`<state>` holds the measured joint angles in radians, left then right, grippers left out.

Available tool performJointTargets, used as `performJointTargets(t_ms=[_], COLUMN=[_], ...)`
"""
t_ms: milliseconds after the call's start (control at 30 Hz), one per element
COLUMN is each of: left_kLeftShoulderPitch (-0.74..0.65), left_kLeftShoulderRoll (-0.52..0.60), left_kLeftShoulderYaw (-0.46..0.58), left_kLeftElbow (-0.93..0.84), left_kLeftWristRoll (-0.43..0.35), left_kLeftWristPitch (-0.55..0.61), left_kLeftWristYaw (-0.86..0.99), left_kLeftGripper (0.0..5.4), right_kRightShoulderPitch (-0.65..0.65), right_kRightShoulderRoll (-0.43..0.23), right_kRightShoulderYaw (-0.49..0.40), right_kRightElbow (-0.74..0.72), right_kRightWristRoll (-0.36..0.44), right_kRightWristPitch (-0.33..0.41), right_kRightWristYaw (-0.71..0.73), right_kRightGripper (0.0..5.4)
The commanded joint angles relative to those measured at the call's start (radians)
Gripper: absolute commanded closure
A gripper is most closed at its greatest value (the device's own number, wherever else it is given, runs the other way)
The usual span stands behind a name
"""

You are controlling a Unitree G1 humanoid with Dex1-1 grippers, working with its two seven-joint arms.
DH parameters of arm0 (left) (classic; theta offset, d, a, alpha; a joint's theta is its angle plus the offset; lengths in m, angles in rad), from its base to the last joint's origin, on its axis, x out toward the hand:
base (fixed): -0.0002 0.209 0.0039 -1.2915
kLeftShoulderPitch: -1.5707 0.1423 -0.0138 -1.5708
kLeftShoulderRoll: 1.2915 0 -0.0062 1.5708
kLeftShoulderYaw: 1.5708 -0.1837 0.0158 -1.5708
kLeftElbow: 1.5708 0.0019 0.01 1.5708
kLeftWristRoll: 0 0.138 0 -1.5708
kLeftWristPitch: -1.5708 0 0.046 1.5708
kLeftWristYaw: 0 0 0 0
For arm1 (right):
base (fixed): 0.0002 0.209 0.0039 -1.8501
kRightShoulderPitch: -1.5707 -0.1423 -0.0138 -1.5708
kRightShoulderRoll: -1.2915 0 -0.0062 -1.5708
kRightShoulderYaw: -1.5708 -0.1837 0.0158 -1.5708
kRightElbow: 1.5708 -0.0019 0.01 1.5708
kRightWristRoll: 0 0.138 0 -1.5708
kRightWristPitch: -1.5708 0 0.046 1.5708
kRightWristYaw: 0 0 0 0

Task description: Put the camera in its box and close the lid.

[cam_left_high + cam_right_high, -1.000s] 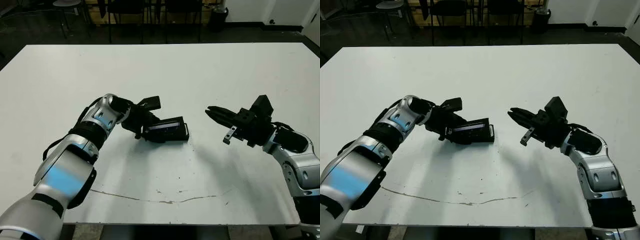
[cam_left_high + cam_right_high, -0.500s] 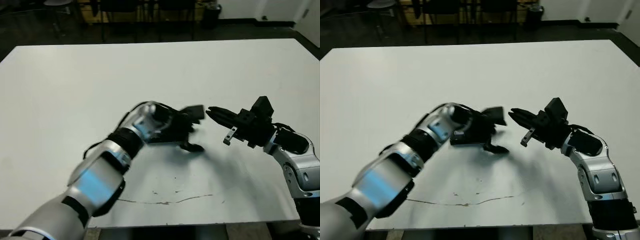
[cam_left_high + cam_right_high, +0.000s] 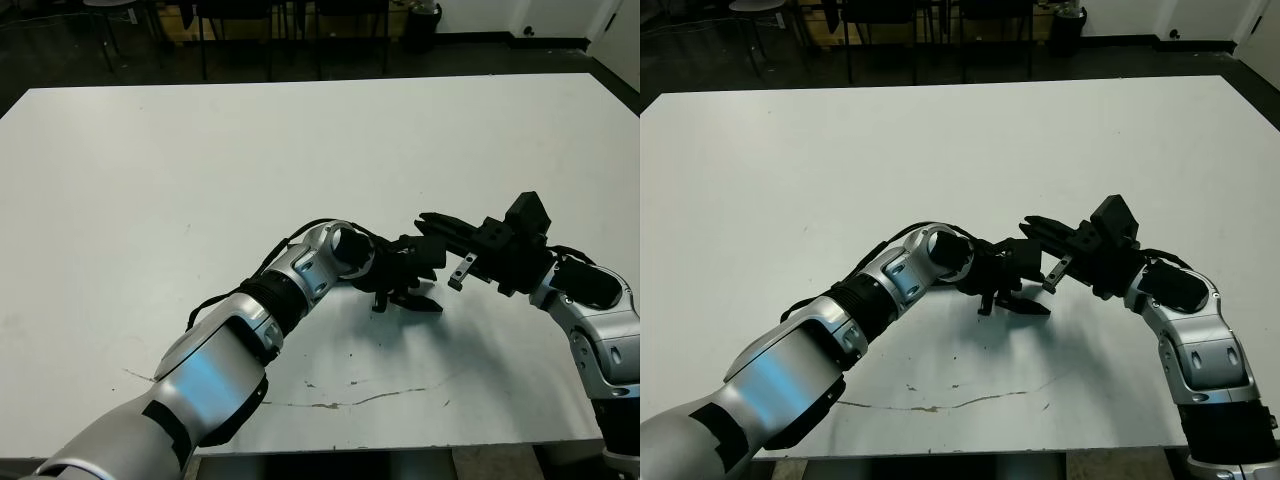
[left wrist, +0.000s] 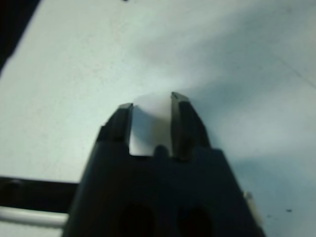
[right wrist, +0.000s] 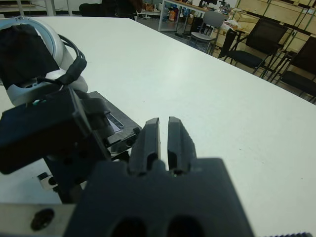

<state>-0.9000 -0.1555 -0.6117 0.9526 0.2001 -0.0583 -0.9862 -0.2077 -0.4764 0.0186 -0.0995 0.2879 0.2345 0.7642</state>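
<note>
My left gripper [image 3: 403, 302] reaches across the middle of the table, fingers pointing down and open; in the left wrist view only bare table shows between its fingers [image 4: 179, 121]. My right gripper [image 3: 428, 220] hovers close beside it, shut and holding nothing. In the right wrist view the box [image 5: 127, 134] lies flat to the left of the right fingertips [image 5: 152, 129], partly behind the left gripper's black body. A bluish-lit strip inside it marks the camera [image 5: 117, 122]. In the head views the left hand hides the box and camera. I cannot make out the lid as a separate piece.
A thin dark scratch [image 3: 350, 402] runs along the table near its front edge. Black chairs [image 3: 240, 25] and a bin [image 3: 421, 22] stand beyond the far edge. White tabletop [image 3: 150, 170] stretches to the left and back.
My left arm has swung right across the table until its gripper sits next to the right gripper, and it now covers the box in the head views. The right arm has barely moved.
</note>
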Motion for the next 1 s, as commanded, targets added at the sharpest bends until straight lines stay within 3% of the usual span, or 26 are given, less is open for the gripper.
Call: performJointTargets(t_ms=[33, 167, 233, 500, 533, 667, 800, 1000], left_kLeftShoulderPitch=[0.073, 0.067, 0.068, 0.093, 0.104, 0.155, 0.211, 0.307], left_kLeftShoulderRoll=[0.04, 0.037, 0.039, 0.064, 0.072, 0.115, 0.168, 0.262], left_kLeftShoulderYaw=[-0.057, -0.058, -0.066, -0.082, -0.073, -0.039, -0.006, 0.062], left_kLeftElbow=[0.082, 0.081, 0.071, -0.035, -0.06, -0.192, -0.426, -0.755], left_kLeftWristRoll=[0.094, 0.09, 0.098, 0.105, 0.092, 0.033, -0.042, -0.171], left_kLeftWristPitch=[0.064, 0.067, 0.058, 0.083, 0.09, 0.126, 0.311, 0.447], left_kLeftWristYaw=[0.012, 0.002, 0.009, -0.002, -0.011, -0.059, -0.131, -0.179], left_kLeftGripper=[4.58, 5.35, 5.38, 4.36, 4.17, 4.53, 5.32, 5.38], right_kRightShoulderPitch=[-0.003, -0.006, -0.008, -0.015, -0.018, -0.037, -0.061, -0.073], right_kRightShoulderRoll=[-0.005, 0.001, -0.001, -0.007, -0.008, -0.009, -0.005, -0.007], right_kRightShoulderYaw=[0.0, -0.008, -0.008, -0.025, -0.03, -0.062, -0.098, -0.119], right_kRightElbow=[0.012, 0.018, 0.017, 0.014, 0.015, 0.02, 0.044, 0.062], right_kRightWristRoll=[-0.006, 0.007, 0.005, 0.024, 0.023, 0.028, 0.049, 0.037], right_kRightWristPitch=[-0.003, 0.0, 0.001, 0.028, 0.023, 0.013, 0.017, 0.011], right_kRightWristYaw=[-0.001, -0.001, -0.003, -0.011, -0.011, -0.022, -0.029, -0.061], right_kRightGripper=[5.4, 5.4, 5.4, 5.4, 5.4, 5.4, 5.4, 5.4])
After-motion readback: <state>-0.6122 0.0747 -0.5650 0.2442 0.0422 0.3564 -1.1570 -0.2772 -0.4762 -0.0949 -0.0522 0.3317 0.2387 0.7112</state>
